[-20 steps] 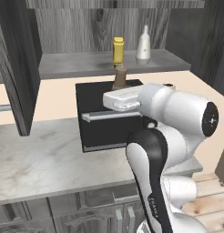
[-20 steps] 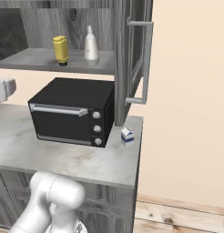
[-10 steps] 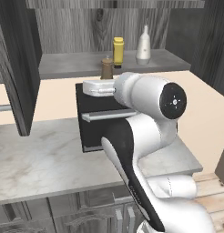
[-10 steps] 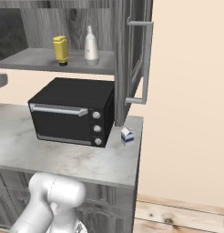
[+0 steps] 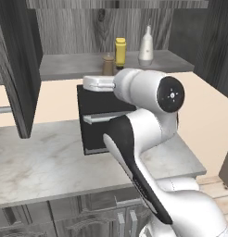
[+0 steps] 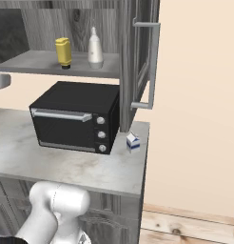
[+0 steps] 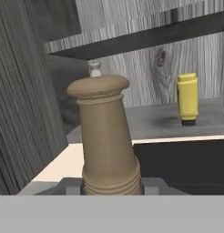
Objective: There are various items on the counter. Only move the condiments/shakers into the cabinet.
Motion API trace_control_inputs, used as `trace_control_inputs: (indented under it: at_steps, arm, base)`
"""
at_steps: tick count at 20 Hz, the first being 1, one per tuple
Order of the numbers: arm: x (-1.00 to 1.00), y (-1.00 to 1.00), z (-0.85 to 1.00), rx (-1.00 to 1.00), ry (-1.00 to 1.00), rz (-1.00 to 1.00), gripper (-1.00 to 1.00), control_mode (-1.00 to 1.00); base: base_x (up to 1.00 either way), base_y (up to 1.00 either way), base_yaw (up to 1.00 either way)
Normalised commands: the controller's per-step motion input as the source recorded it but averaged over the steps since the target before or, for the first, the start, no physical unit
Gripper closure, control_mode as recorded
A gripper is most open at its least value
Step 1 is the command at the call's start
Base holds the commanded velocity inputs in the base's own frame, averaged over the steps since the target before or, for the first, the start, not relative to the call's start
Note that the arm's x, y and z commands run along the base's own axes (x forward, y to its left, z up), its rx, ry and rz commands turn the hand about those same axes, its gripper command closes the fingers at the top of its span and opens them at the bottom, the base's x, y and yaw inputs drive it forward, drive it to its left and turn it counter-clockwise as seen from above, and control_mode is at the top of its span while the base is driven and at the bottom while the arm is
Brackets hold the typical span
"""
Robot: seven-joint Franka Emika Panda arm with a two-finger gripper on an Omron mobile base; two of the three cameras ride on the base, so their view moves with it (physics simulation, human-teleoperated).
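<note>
A grey marble counter (image 6: 66, 164) carries a black toaster oven (image 6: 76, 116) below the cabinet (image 5: 88, 65); the brown shaker (image 7: 107, 141) stands upright, knob up. The gripper (image 7: 111, 186) clasps its base.

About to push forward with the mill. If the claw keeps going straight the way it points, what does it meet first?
Probably the cabinet's grey shelf: the claw, shut on the wooden pepper mill, faces its front edge, with the yellow squeeze bottle off to one side. Depth is unclear.

Nothing legible from where I'm looking: the yellow squeeze bottle (image 7: 187, 98) shows no readable label, the small blue-and-white box (image 6: 132, 141) is too tiny, and the toaster oven (image 6: 76, 116) dials carry no readable marks.
</note>
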Motion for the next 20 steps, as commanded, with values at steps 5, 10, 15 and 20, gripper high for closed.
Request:
trace_control_inputs:
  at_steps: [5,10,15,20]
  arm:
    - [0.46,0.0,0.0,0.0,0.0,-0.07,1.0,-1.0]
    - [0.62,0.0,0.0,0.0,0.03,-0.1,1.0,-1.0]
    - [0.67,0.0,0.0,0.0,0.07,-0.12,1.0,-1.0]
    - [0.56,0.01,0.0,0.0,0.1,-0.09,1.0,-1.0]
  base:
    - [0.0,0.0,0.0]
    - [0.0,0.0,0.0]
    - [0.0,0.0,0.0]
    - [0.0,0.0,0.0]
